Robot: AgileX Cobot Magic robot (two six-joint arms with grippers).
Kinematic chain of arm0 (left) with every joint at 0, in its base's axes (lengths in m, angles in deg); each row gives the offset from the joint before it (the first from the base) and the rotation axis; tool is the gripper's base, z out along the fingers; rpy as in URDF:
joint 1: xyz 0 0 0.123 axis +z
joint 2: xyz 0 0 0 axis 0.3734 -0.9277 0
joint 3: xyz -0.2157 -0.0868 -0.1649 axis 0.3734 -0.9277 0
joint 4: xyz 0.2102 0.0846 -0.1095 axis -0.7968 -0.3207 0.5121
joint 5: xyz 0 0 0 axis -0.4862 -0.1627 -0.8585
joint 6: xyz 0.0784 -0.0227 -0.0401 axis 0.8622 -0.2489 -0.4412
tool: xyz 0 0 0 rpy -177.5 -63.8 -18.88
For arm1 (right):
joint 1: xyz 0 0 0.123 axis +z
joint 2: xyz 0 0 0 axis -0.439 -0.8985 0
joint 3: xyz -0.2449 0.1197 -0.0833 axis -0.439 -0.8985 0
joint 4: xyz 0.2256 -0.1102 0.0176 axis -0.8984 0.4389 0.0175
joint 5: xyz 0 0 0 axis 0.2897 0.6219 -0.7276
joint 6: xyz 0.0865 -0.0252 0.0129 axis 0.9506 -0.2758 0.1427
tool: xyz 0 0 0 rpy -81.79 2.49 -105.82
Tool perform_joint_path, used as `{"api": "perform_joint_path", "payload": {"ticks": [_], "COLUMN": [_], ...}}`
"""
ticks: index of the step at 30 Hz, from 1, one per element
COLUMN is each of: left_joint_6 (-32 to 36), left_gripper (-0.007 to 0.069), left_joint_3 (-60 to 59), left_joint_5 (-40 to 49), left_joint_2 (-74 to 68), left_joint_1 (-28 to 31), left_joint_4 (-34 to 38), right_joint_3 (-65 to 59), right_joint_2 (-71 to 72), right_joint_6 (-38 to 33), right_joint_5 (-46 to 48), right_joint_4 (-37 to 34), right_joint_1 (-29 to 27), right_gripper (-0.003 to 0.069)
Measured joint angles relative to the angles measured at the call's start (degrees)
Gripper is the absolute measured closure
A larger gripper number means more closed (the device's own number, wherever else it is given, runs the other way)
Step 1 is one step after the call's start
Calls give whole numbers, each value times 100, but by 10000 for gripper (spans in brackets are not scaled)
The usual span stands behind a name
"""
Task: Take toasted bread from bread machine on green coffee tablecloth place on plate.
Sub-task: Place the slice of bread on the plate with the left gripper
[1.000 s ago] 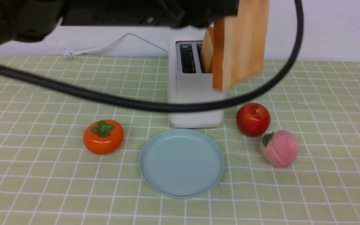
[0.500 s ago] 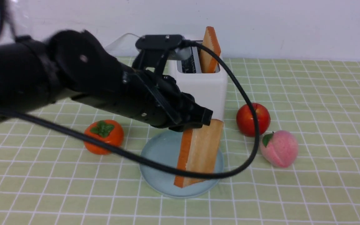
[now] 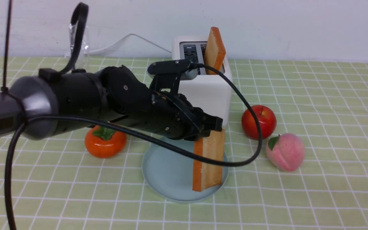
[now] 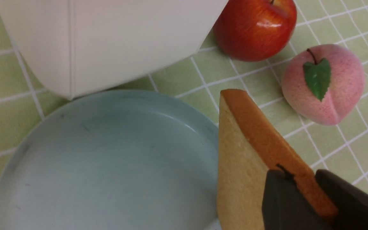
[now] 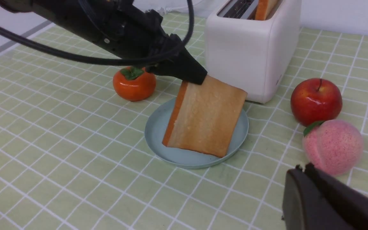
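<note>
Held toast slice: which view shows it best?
Right wrist view: the held toast slice shows its whole face, tilted, lower edge over the plate. Front view shows it nearly edge-on under the left gripper; left wrist view catches only one corner.

Green coffee tablecloth (image 3: 331,191), on it white bread machine (image 3: 209,92), plate (image 3: 166,171), red apple (image 3: 258,122), peach (image 3: 285,152), orange persimmon (image 3: 105,145)

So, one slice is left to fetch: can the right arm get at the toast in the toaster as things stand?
Probably yes. The remaining toast stands well out of the toaster, nothing above it; the left gripper, holding the other slice at the plate, sits lower in front.
</note>
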Motion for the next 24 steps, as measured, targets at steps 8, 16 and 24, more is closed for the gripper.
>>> {"api": "perform_joint_path", "payload": {"ticks": [8,16,24], "left_joint_6": [-83,-124,-129], "left_gripper": [470,195,85], "left_joint_3": [5,5,5], "left_joint_5": [-204,196,198], "left_joint_2": [-168,-180,-85], "left_joint_1": [143,143,155], "left_joint_4": [-73,-535,-779], "right_joint_3": [0,0,0], "right_joint_2": [0,0,0], "right_joint_6": [0,-132,-147], "right_joint_5": [13,13,24], "right_joint_4": [-76,-98,-98], "right_joint_1": [0,0,0], "right_gripper": [659,659,659]}}
